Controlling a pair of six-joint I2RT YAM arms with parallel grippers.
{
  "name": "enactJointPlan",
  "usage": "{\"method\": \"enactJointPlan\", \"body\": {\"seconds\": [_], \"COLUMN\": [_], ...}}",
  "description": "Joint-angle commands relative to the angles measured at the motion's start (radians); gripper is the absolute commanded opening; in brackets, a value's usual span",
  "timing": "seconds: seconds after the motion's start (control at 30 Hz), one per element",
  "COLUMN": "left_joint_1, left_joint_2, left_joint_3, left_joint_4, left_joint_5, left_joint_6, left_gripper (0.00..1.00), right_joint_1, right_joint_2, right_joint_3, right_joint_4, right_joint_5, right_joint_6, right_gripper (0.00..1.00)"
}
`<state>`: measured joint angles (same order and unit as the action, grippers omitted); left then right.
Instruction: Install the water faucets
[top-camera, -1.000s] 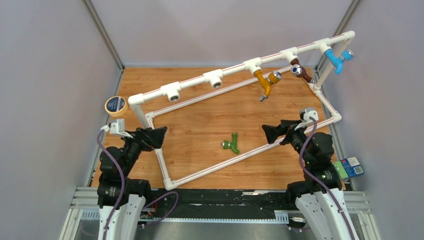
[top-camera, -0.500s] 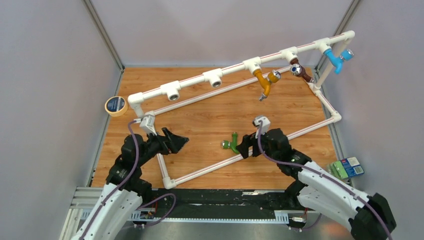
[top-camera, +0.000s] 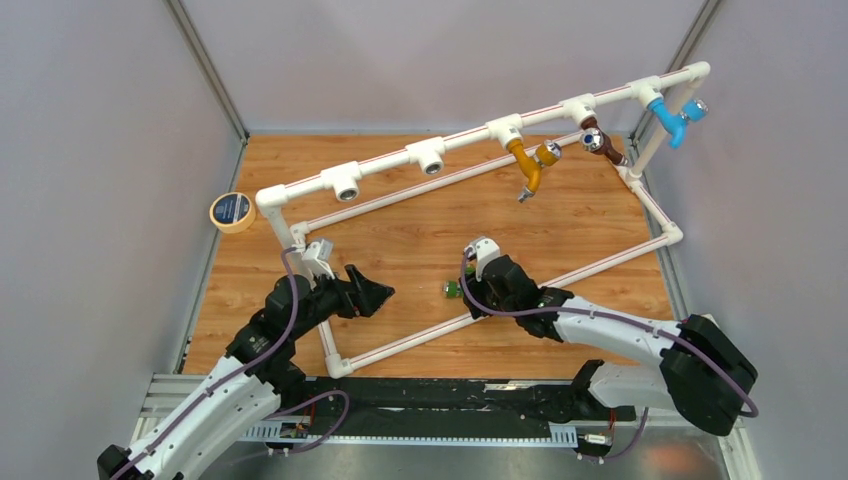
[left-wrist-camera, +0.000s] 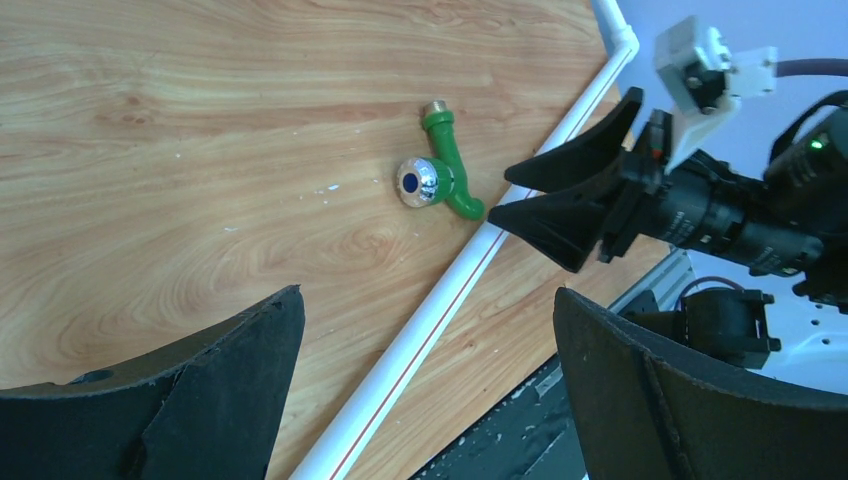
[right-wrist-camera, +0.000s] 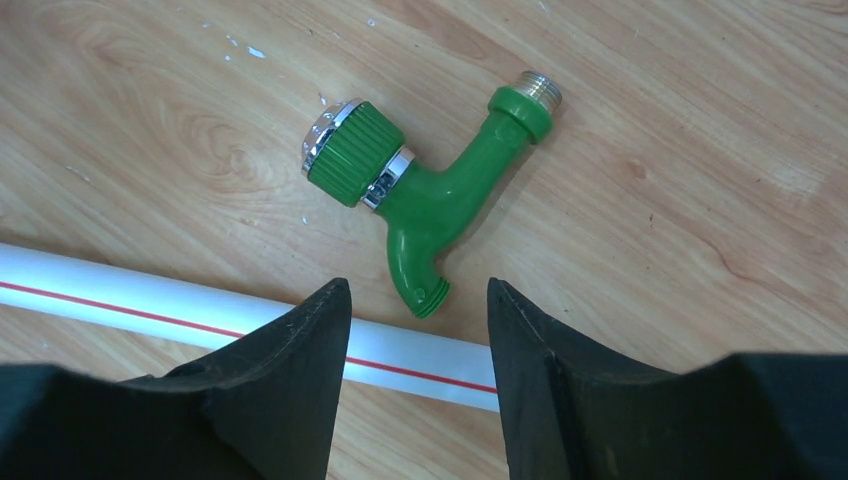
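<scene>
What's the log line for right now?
right gripper: open, at green faucet, not gripping | left gripper: open, empty | green faucet: lying on table

The left arm (top-camera: 215, 410) and the right arm (top-camera: 620, 340) are built alike, with smooth white shells on the long links and chunky matt black housings at the joints. A purplish cable (left-wrist-camera: 812, 68) runs along the outside of each. Each wrist carries a small white camera box (left-wrist-camera: 705, 62) on a white bracket, and a tiny green light (left-wrist-camera: 816, 143) glows on the black housing of the right one. The left hand (top-camera: 382, 294) and the right hand (left-wrist-camera: 512, 195) each have two matt black fingers (right-wrist-camera: 290, 400), broad at the root and tapering to a blunt, wedge-shaped tip.
</scene>
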<state>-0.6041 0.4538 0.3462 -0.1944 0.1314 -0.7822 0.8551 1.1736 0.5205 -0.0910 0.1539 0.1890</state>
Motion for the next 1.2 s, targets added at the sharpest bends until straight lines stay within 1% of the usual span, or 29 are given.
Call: {"method": "enactJointPlan", "body": {"seconds": [0.0,0.13,0.3,0.43,0.47,0.5,0.67,0.73,0.93,1.0,1.17], "left_joint_1": [-0.039,-0.062,-0.106,-0.132,-0.135,-0.14,-0.141,-0.141,-0.141,-0.141,-0.141], "left_joint_2": [0.002,0.006,0.055,0.089,0.094,0.103,0.135,0.147,0.204,0.221,0.27], "left_joint_3": [0.007,-0.009,-0.018,-0.021,-0.023,-0.026,-0.033,-0.032,-0.03,-0.035,-0.013], "left_joint_4": [0.088,0.125,0.177,0.188,0.219,0.225,0.265,0.277,0.343,0.372,0.429], "left_joint_5": [-0.038,-0.046,-0.052,-0.072,-0.073,-0.076,-0.081,-0.085,-0.082,-0.082,-0.067], "left_joint_6": [-0.014,-0.029,-0.055,-0.077,-0.083,-0.086,-0.112,-0.118,-0.153,-0.176,-0.2], "left_gripper": [1.0,1.0,1.0,1.0,1.0,1.0,1.0,1.0,1.0,1.0,1.0], "right_joint_1": [0.005,0.005,0.007,0.012,0.013,0.013,0.021,0.024,0.05,0.053,0.058], "right_joint_2": [0.069,0.133,0.233,0.296,0.308,0.32,0.308,0.294,0.222,0.17,0.009], "right_joint_3": [0.059,0.084,0.124,0.161,0.165,0.167,0.165,0.156,0.135,0.116,0.064], "right_joint_4": [0.036,0.036,0.022,0.002,0.0,-0.003,-0.001,0.007,0.045,0.08,0.21], "right_joint_5": [0.029,0.016,0.009,0.013,0.018,0.021,0.018,0.007,0.009,0.012,-0.063], "right_joint_6": [-0.01,-0.013,-0.017,-0.014,-0.013,-0.013,-0.017,-0.025,-0.077,-0.092,-0.128], "right_gripper": [0.54,0.52,0.49,0.42,0.4,0.37,0.09,0.0,0.0,0.0,0.0]}}
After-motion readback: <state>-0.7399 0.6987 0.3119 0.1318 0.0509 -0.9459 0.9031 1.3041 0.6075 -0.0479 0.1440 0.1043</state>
